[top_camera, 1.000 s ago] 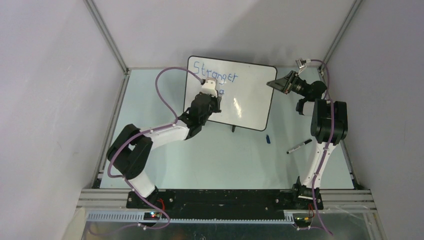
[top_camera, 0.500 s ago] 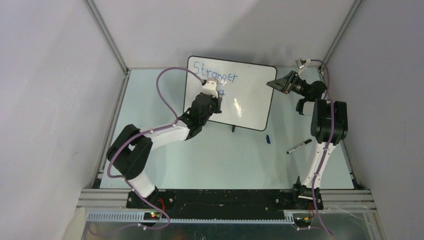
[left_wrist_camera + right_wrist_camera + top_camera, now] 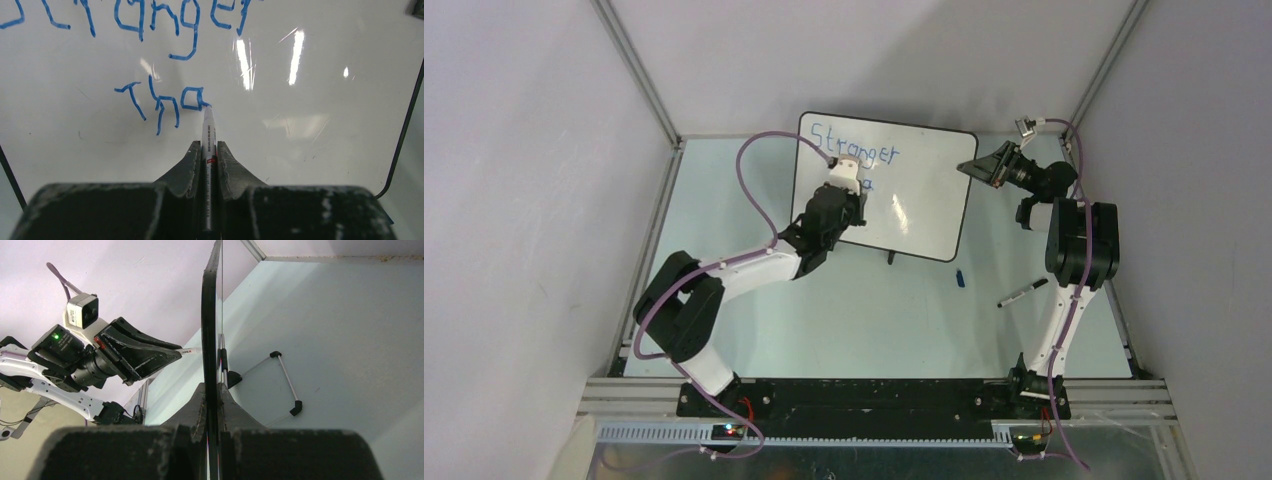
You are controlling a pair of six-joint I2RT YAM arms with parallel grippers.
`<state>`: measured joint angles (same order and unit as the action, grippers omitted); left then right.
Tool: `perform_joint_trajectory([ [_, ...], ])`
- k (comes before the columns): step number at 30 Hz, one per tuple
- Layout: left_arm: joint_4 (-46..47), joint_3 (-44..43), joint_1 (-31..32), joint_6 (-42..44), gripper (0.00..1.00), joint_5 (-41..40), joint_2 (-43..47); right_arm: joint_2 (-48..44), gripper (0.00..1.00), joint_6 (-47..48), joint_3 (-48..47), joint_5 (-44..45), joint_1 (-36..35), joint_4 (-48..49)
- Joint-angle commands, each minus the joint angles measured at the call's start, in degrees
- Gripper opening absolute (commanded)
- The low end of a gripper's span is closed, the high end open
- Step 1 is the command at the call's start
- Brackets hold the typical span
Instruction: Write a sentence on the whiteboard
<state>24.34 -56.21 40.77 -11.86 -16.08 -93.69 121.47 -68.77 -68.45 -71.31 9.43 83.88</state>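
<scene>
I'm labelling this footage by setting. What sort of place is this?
Probably a robotics lab test cell: a left arm and a right arm bolted at a table edge, plain walls enclosing it, and a marker touching a whiteboard.

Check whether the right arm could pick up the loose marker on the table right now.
Probably not. Nothing covers the loose marker, which lies near the right arm, but that arm's fingers are shut on the board's edge; they would have to let go first.

Overhead camera looks down from the near side; left wrist faces the shared whiteboard point(image 3: 924, 190) closely; right wrist sights along its edge.
</scene>
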Motion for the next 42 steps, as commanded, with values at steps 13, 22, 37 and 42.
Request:
perform_joint_trajectory([
  [13,-0.9,-7.7,0.4,2.4,0.00,0.6,-1.9,-4.5,0.00,-3.4,-0.5,-0.2,-0.1,2.4],
  [22,-1.4,-8.3,0.4,2.1,0.00,0.4,-3.1,-4.5,0.00,-3.5,-0.5,-0.3,-0.1,2.4],
  [37,-1.8,-8.5,0.4,2.1,0.00,0.2,-4.3,-4.5,0.00,-3.5,-0.5,-0.4,-0.1,2.4],
  [42,-1.0,-6.3,0.4,2.0,0.00,0.5,-3.0,-4.5,0.00,-3.5,-0.5,-0.4,0.0,2.4],
])
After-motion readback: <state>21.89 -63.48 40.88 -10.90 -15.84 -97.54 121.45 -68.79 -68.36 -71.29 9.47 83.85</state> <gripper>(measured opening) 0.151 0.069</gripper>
